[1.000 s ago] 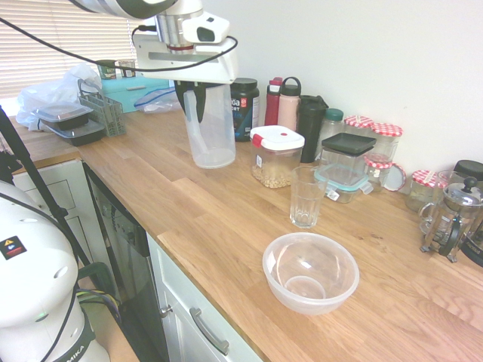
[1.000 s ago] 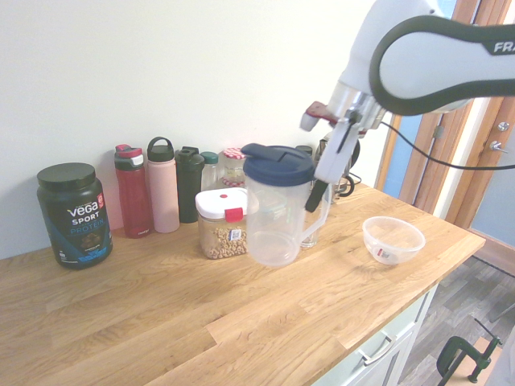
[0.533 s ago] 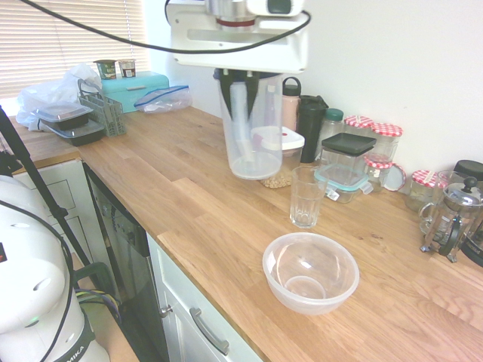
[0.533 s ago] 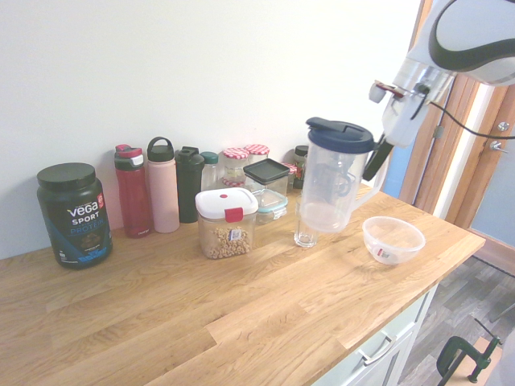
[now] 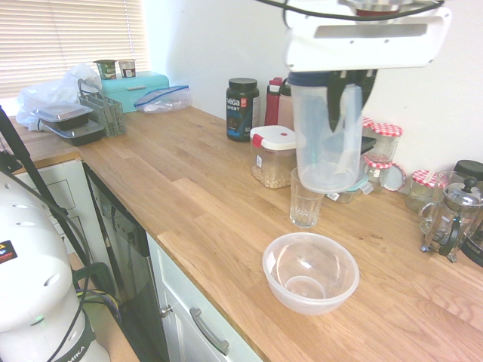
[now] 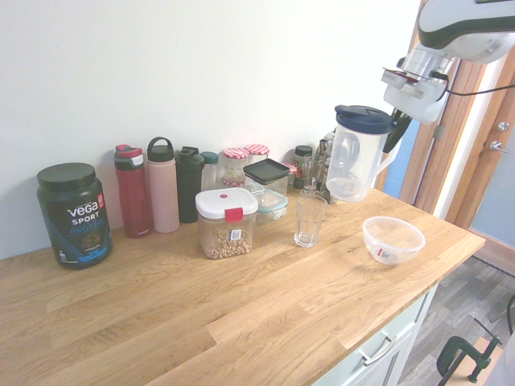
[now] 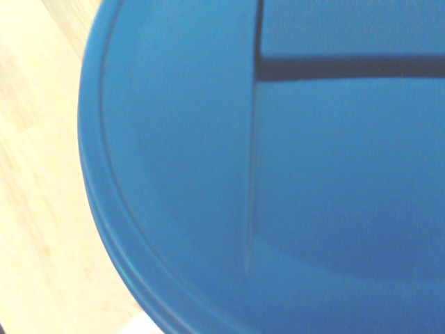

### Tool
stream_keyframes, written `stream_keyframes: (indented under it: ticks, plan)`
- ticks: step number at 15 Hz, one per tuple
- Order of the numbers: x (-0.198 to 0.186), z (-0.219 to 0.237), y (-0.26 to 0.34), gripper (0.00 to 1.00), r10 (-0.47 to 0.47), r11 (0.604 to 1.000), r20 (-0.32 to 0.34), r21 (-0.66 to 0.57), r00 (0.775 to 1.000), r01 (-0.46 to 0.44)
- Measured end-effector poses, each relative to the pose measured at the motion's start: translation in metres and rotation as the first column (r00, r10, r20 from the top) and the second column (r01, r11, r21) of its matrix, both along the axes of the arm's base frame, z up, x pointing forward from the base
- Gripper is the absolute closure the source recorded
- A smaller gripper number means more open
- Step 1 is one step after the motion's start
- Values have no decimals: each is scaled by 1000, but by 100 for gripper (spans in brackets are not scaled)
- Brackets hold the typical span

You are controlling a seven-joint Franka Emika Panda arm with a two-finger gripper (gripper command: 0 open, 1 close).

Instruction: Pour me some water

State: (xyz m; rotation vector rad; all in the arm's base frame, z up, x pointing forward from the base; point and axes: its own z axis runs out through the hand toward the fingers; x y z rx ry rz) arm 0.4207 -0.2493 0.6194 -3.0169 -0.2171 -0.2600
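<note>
Clear pitcher (image 6: 355, 165) with dark blue lid (image 7: 278, 167), upper right. Clear glass (image 6: 309, 220) and translucent bowl (image 6: 393, 239) on pale oak-grain counter (image 6: 201, 314). Black protein tub (image 6: 73, 213) at left; red bottle (image 6: 133, 191), pink bottle (image 6: 162, 186) beside.

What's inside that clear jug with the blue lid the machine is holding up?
The jug looks empty through its clear wall; any thin layer of water at the bottom can't be made out. Its blue lid blocks the view from above.
</note>
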Motion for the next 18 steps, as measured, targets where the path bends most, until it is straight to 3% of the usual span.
stream_keyframes:
  ticks: [5, 9, 15, 18]
  plan:
    - [71, -16, -32, 100, 33, 988, -72, -148, 997, -44]
    - [107, -32, 2, 100, 111, 920, -124, -362, 986, -149]
    - [86, -86, 56, 100, 175, 801, -203, -540, 963, -259]
    - [72, -87, 58, 100, 180, 752, -219, -598, 959, -277]
